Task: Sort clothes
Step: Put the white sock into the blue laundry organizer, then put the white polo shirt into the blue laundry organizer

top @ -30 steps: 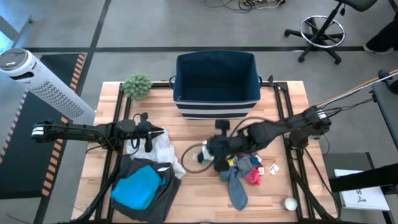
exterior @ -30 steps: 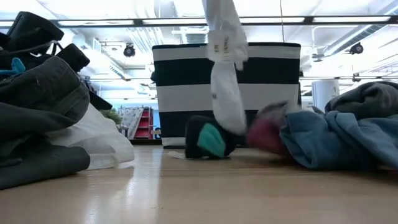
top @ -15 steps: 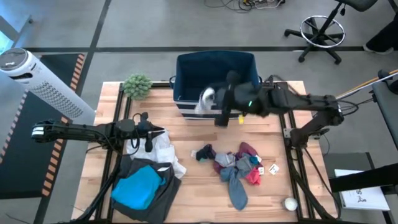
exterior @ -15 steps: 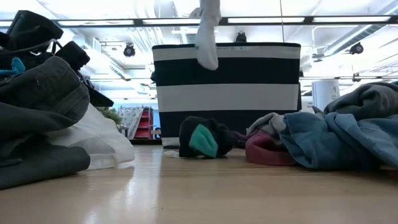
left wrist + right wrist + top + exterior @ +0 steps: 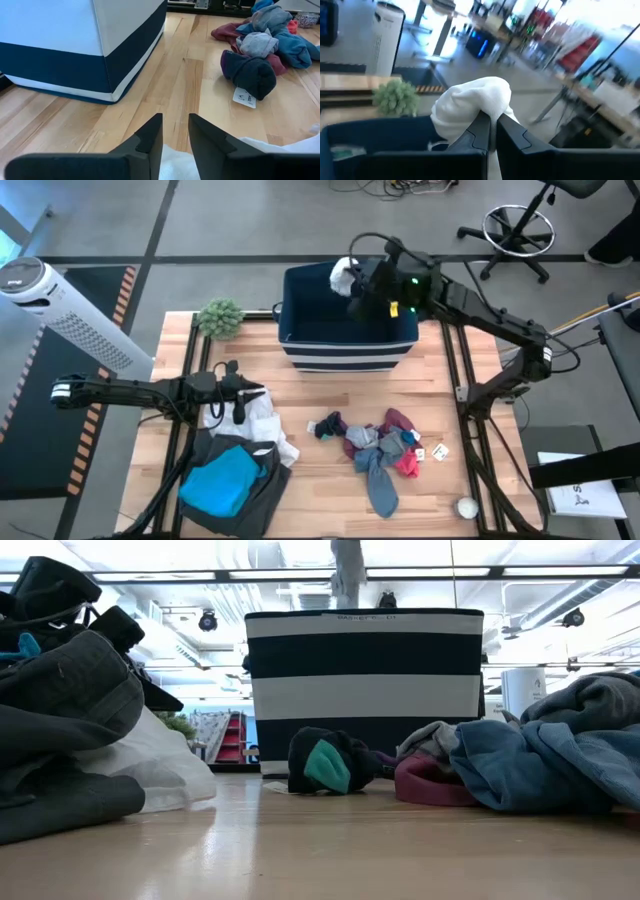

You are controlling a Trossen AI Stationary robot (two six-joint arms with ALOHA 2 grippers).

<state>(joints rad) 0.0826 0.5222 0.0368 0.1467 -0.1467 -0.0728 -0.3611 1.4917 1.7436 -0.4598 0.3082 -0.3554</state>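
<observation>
Half a second ago the right claw [image 5: 352, 280] carried its white sock [image 5: 342, 277] over the near rim of the bin [image 5: 300, 340]; now it has swung on to the far side and hangs above the bin's back edge, raised high. It is clenched on the sock, the two fingers [image 5: 480, 131] pinched tight with the white fabric bunched just ahead of their tips. In the low view the sock [image 5: 347, 575] dangles above the bin's striped wall [image 5: 365, 690].

On the bench [image 5: 310, 395] the rest has not moved. In front of the bin lies the small heap: a dark sock with teal [image 5: 328, 425], a maroon piece [image 5: 398, 420], grey and pink bits, and a blue-grey garment [image 5: 380, 485] trailing toward the near edge.

The left claw [image 5: 228, 405] waits at the bench's left side, fingers nearly closed with a thin gap, over the white garment [image 5: 265, 425]. Nearer than that lie the dark grey garment [image 5: 255, 495] and the turquoise one [image 5: 220, 480] on it. The green plant [image 5: 221, 318] sits at the far left corner.
</observation>
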